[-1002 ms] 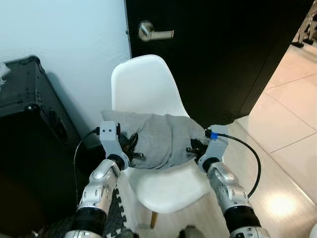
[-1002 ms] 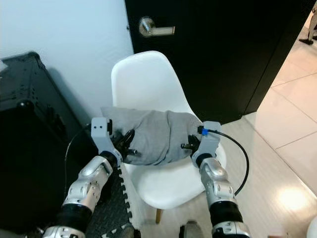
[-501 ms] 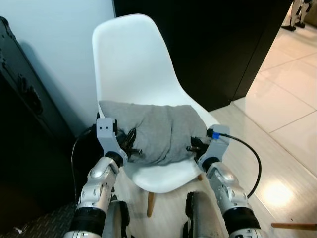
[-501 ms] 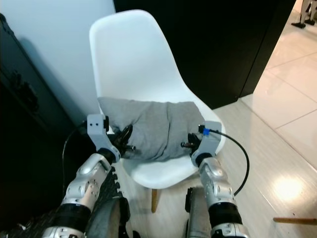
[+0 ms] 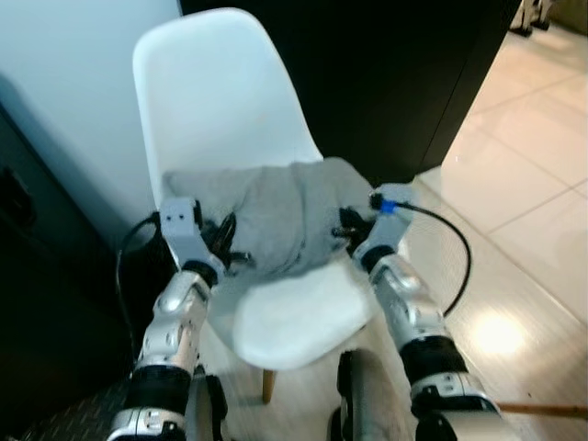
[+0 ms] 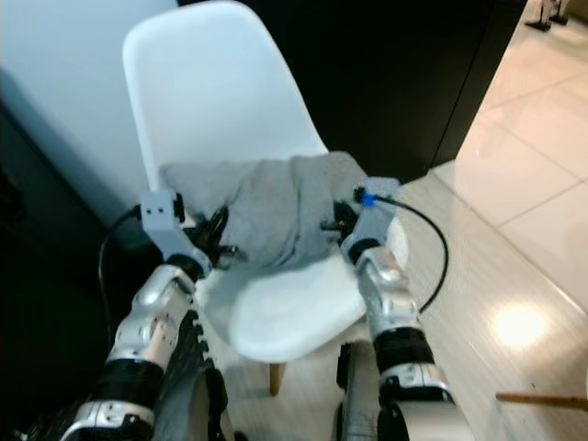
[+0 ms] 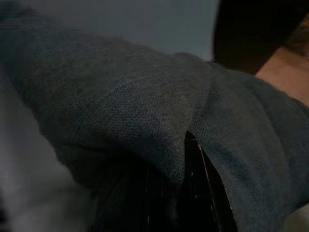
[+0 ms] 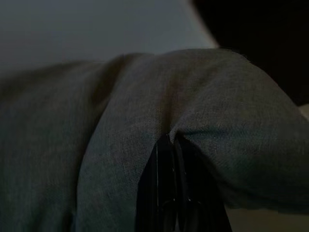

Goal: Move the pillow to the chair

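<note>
A: Above the seat of a white chair (image 5: 220, 119), what is held there?

B: A soft grey pillow (image 5: 276, 216) of fine woven fabric, creased and held in front of the moulded plastic backrest. The chair shell is smooth and curved, on wooden legs.

A: How are the arms posed?

B: Both silver arms reach forward from below. The left claw (image 5: 225, 253) grips the pillow's left end; the right claw (image 5: 344, 225) grips its right end. In the wrist views each pair of black fingers is pinched tight together with grey cloth bunched over them.

A: And around it?

B: A pale wall (image 5: 55, 55), a dark door (image 5: 395, 73), glossy floor tiles (image 5: 524, 184).
</note>
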Robot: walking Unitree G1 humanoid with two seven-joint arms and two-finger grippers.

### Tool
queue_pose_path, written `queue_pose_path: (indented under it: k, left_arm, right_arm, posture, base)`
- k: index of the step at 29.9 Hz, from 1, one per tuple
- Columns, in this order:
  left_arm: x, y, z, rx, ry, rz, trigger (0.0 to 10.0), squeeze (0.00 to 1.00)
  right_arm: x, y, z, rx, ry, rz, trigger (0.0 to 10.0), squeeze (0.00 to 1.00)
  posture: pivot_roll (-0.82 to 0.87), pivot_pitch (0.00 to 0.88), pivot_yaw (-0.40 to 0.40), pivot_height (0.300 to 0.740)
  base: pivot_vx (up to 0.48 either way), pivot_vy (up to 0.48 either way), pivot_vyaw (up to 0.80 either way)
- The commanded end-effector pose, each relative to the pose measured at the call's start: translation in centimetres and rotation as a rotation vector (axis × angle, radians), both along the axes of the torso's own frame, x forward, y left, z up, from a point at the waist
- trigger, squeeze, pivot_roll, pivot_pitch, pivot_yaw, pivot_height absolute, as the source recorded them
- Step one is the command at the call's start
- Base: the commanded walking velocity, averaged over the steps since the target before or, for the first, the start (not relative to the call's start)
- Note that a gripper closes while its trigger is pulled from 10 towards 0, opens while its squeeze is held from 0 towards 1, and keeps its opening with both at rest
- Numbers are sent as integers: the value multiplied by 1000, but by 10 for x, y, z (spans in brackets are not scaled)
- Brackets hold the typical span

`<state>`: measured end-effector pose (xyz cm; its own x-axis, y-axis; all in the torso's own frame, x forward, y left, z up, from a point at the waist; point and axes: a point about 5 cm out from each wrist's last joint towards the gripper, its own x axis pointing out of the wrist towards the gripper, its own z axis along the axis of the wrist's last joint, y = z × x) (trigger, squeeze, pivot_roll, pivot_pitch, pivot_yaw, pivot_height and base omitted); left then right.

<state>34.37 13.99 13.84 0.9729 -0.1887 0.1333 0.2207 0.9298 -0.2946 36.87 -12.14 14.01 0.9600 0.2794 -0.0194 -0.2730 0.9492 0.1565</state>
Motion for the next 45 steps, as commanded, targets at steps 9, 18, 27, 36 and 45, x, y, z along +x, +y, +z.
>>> queue_pose_path:
  k: [9, 18, 27, 36, 45]
  left_arm:
    - [-7, 7, -28, 35, 84, 37, 10000, 1000]
    - [-13, 34, -31, 198, 109, 228, 10000, 1000]
    - [-35, 81, -26, 372, 147, 565, 10000, 0]
    - [-35, 29, 6, 242, -57, 292, 10000, 0]
    - [-44, -25, 4, 155, -61, 11, 10000, 0]
  right_arm:
    - [-7, 12, -14, -39, 42, 41, 10000, 1000]
    - [-18, -13, -25, -6, 46, -13, 10000, 1000]
    - [-19, -42, -19, 30, 4, -134, 10000, 808]
    - [-18, -43, -7, 192, -39, -122, 10000, 0]
    - [-26, -37, 1, 344, -113, -55, 10000, 0]
  posture:
    - [-28, 244, 22, 576]
    - [-24, 217, 25, 576]
    - [-13, 193, 30, 576]
    - [-2, 161, 32, 576]
    - [-3, 143, 44, 621]
  base:
    - [0, 0, 0]
    - [0, 0, 0]
    - [0, 0, 0]
    - [0, 0, 0]
    - [0, 0, 0]
